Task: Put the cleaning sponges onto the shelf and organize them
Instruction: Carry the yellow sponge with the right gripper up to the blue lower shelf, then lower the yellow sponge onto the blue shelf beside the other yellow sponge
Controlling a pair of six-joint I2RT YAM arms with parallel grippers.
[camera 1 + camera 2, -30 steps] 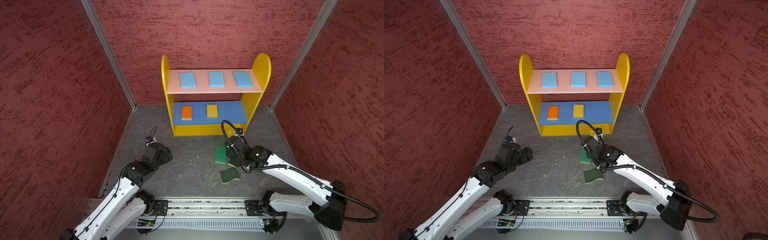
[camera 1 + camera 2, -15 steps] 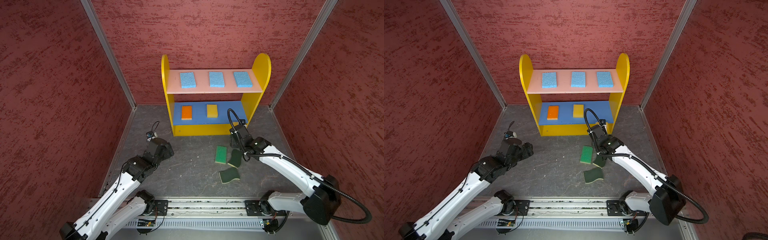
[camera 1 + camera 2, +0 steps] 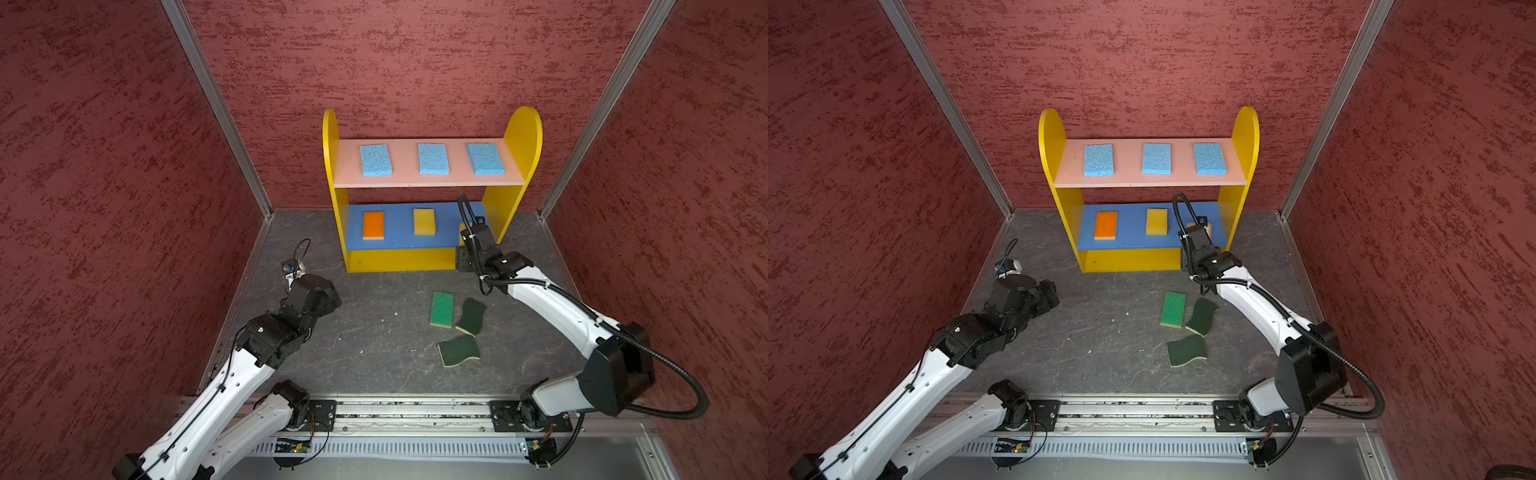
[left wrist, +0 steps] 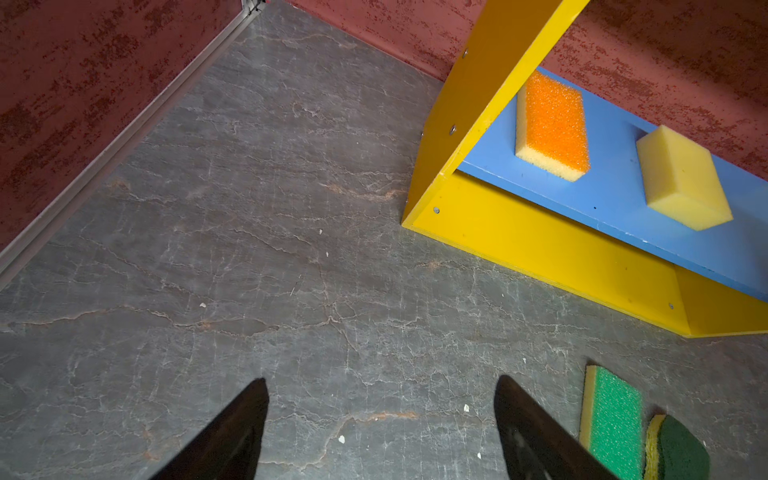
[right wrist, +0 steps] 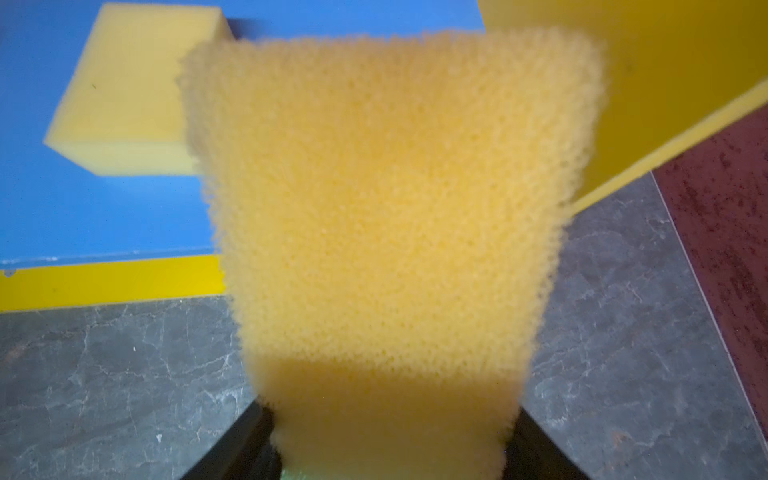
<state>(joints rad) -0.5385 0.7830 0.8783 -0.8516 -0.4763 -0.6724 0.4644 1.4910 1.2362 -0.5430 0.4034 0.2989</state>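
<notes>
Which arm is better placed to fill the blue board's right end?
Right. The right pincer grips a yellow sponge at the blue board; the left pincer hangs open over bare floor.

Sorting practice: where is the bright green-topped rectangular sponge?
In both top views the green-topped sponge lies on the floor before the yellow shelf, right of centre, beside a dark green wavy sponge.

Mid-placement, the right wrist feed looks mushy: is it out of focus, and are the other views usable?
Right wrist view: the yellow sponge in the right hand fills the frame, too close and blurred; the blue board behind is sharper. Left wrist view: crisp, veins in the floor and orange-topped sponge clear. Both top views: sharp, evenly lit, no glare.
</notes>
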